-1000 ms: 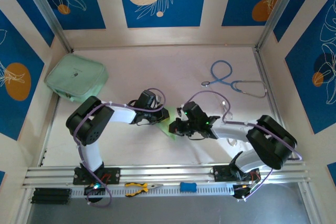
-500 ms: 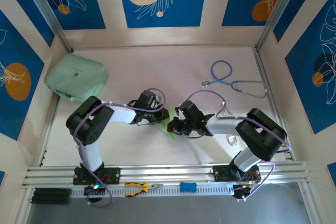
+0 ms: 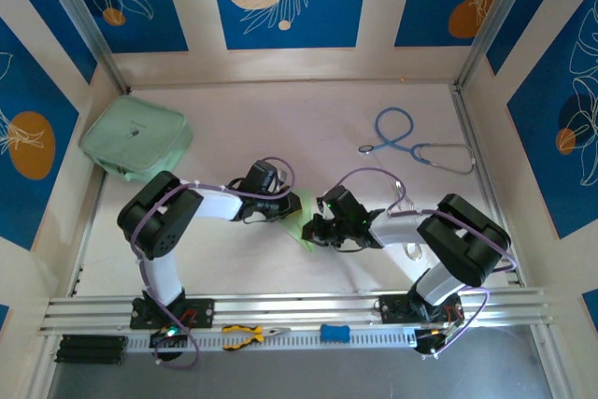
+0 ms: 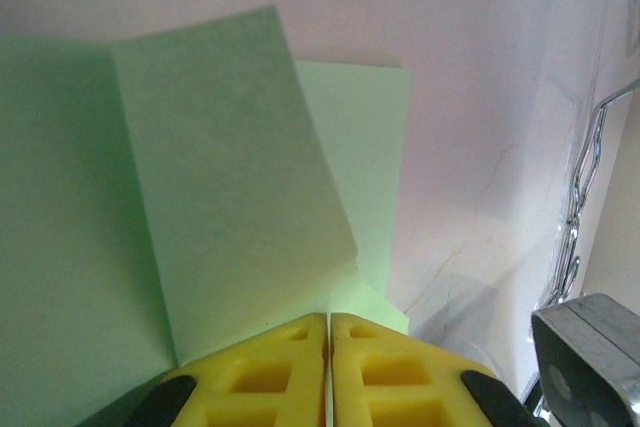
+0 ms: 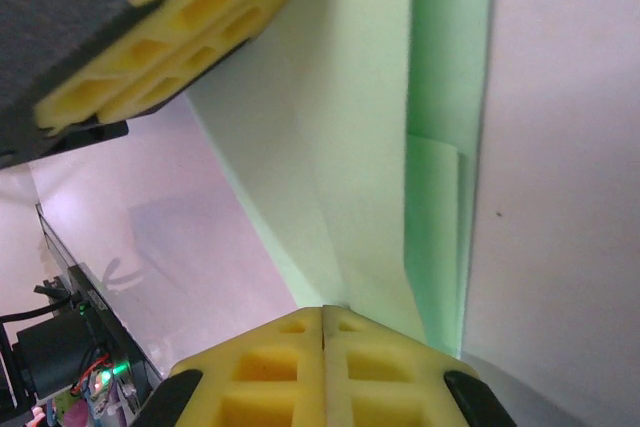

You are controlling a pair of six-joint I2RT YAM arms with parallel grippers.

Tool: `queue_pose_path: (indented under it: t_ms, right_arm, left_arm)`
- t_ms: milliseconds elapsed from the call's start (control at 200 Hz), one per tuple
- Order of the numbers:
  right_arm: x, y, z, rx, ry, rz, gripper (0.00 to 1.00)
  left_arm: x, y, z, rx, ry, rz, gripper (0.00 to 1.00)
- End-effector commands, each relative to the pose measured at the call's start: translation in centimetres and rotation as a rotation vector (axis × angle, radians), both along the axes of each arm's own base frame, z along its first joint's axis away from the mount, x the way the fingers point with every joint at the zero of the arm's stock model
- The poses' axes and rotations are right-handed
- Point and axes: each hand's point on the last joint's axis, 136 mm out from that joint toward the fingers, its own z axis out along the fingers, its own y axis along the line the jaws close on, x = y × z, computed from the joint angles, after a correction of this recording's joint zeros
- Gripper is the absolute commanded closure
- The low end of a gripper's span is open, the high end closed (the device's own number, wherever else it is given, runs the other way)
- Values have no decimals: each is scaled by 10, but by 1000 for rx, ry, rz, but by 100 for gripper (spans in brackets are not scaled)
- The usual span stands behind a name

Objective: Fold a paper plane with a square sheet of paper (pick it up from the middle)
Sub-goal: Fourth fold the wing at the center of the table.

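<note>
The square sheet of paper is light green and partly folded, held just above the table between my two grippers. In the left wrist view a folded flap stands over a paler layer, and its lower edge runs into my left gripper, which is shut on it. In the right wrist view the creased sheet narrows down into my right gripper, also shut on it. The left gripper's yellow fingers pinch the far corner there. From above, the left gripper and right gripper nearly touch.
A thick mint-green pouch lies at the back left. A blue stethoscope lies at the back right. Yellow-handled pliers and a small blue tool rest on the front rail.
The right arm's elbow has drawn in to the left, and its gripper has shifted slightly with the paper. The left arm has stayed put. Both grippers remain shut.
</note>
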Motion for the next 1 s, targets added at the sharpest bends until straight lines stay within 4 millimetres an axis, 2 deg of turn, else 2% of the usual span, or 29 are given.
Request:
queue_pose_path:
  t_ms: [0,160,330,500,660,825,995]
  right_arm:
    - [-4,-3,-2,7,19,-5,94]
    - [-10,-7,-6,3,42,-11,93]
    - [-23,-23,-23,-61,105,-43,94]
    - [-30,-36,-33,-88,137,-60,95]
    - [-28,-36,-32,-63,138,-57,95]
    - [-28,-31,-37,-51,165,-43,96]
    - [-28,-32,-39,-55,175,-53,97]
  left_arm:
    - [-12,15,-26,89,62,10,88]
    - [-11,15,-25,90,60,13,88]
    - [-9,13,-19,80,40,2,88]
    - [0,0,12,15,-49,-45,83]
    - [3,-7,38,-29,-130,-83,75]
    - [-9,-10,50,-58,-165,-132,76]
    - [-29,-5,42,-18,-141,-172,83]
